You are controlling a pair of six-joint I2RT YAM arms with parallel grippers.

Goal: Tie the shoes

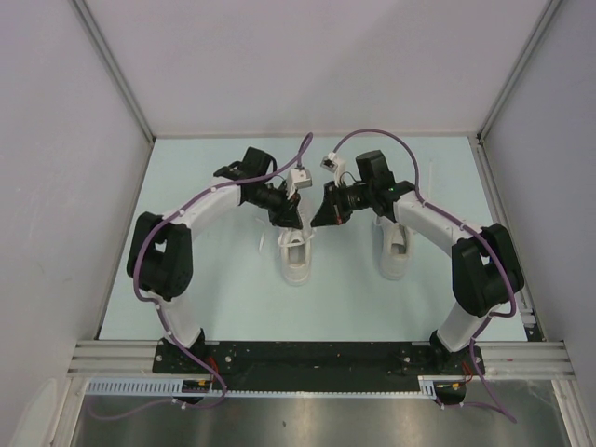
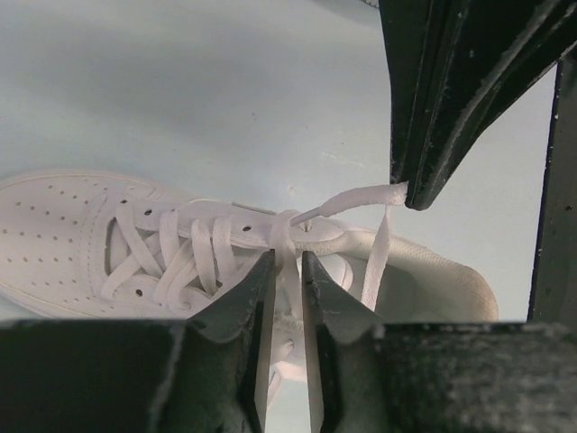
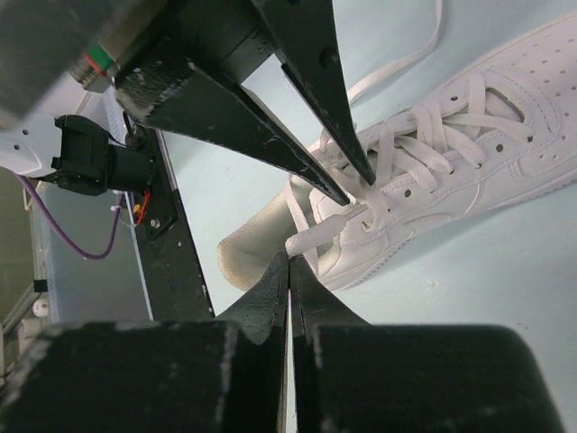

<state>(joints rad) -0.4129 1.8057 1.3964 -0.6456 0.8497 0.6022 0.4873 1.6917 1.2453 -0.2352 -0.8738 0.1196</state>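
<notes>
**Both grippers at the laces of one shoe**

Two white shoes sit on the pale table (image 1: pixel 200 279). The shoe (image 1: pixel 298 265) being worked on lies left of centre. The second shoe (image 1: pixel 395 263) lies to its right, apart from it and partly under the right arm, with no gripper on it.

The two arms meet over the middle of the first shoe. The left gripper (image 2: pixel 287 263) is down on the upper lacing, near the shoe's opening. Its fingers stand a narrow gap apart and straddle the lace crossing (image 2: pixel 285 236), which sits right between the tips. Cannot tell whether they pinch it or just bracket it.

The right gripper (image 3: pixel 289 260) has its fingers pressed together, clamped on a lace end (image 3: pixel 314 234). It holds that end out to the side, off the shoe and above the table. In the left wrist view this lace runs from the crossing up to the right gripper's tip. A second strand hangs from the tip down toward the shoe's opening.

The rest of the lacing is criss-crossed through the eyelets. A loose lace (image 3: pixel 424 50) curves on the table beside the shoe.
</notes>
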